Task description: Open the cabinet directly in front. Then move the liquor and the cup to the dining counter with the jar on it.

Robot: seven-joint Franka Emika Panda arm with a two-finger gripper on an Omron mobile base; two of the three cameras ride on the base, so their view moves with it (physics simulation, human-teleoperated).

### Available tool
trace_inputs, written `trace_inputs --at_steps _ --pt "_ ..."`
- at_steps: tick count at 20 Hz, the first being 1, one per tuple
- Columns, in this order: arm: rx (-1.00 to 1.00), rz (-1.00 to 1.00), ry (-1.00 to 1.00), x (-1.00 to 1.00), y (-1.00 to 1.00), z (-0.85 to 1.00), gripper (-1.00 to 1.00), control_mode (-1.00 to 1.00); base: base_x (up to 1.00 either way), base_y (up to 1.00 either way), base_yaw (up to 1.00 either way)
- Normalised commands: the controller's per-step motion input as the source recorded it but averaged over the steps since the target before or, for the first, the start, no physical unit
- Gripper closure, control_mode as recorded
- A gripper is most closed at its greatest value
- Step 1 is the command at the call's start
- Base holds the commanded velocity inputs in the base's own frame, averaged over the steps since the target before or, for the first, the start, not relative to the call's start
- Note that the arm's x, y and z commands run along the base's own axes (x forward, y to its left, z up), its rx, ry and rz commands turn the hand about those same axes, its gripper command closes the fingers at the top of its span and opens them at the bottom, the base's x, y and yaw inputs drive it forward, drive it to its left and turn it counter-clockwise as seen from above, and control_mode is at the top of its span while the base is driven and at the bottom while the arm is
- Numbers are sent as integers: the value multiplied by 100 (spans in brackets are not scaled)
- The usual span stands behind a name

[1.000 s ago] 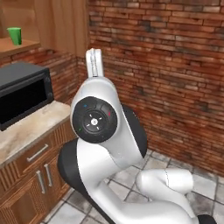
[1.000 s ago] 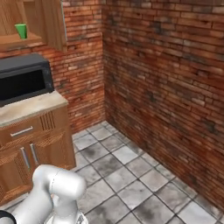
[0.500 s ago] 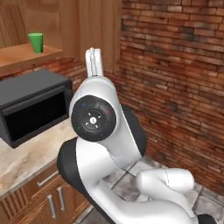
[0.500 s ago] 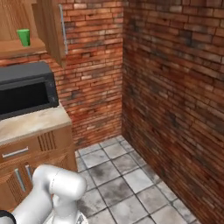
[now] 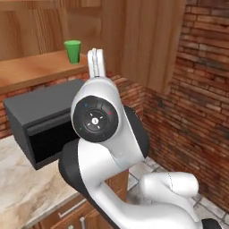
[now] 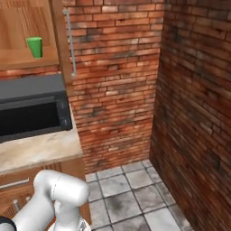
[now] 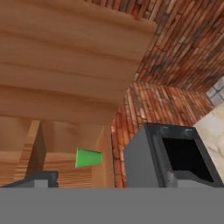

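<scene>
The white arm (image 5: 107, 147) is bent up tall by the counter (image 6: 40, 151). Its pincer (image 7: 109, 178) is spread wide, holding nothing. Above the black microwave (image 6: 31, 108), the green cup (image 5: 73, 51) stands on the open cabinet (image 6: 61, 40) shelf.

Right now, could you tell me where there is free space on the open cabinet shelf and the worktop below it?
The cabinet shelf is bare wood left of the green cup, its one visible item. The marble worktop has a free patch in front of the black microwave, which crowds its back.
</scene>
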Motion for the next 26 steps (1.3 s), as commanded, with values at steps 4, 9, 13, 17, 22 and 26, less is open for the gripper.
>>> trace_inputs --at_steps 4,9,13,17,22,26 --pt "0 0 0 0 0 0 -100 100 70 8 35" --pt "0 0 0 0 0 0 -100 100 70 9 32" --pt "0 0 0 0 0 0 -100 100 66 17 32" --pt "0 0 0 0 0 0 -100 100 40 21 33" --pt "0 0 0 0 0 0 -100 100 -3 4 26" --pt "0 0 0 0 0 0 -100 100 0 5 18"
